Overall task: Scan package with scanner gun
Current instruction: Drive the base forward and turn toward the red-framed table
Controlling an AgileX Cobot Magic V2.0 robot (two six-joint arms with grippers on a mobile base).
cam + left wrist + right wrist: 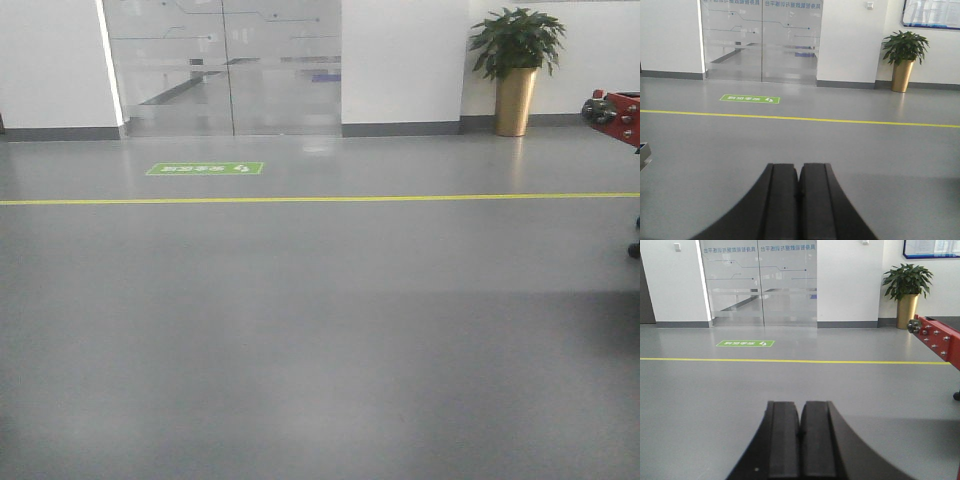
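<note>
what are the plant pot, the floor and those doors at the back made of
The plant pot looks like polished or gold-coated metal: gold colour with a soft vertical sheen. The floor is probably smooth grey vinyl or epoxy, seamless and faintly reflecting light. The doors are glass with frosted bands; a room shows through.
</note>
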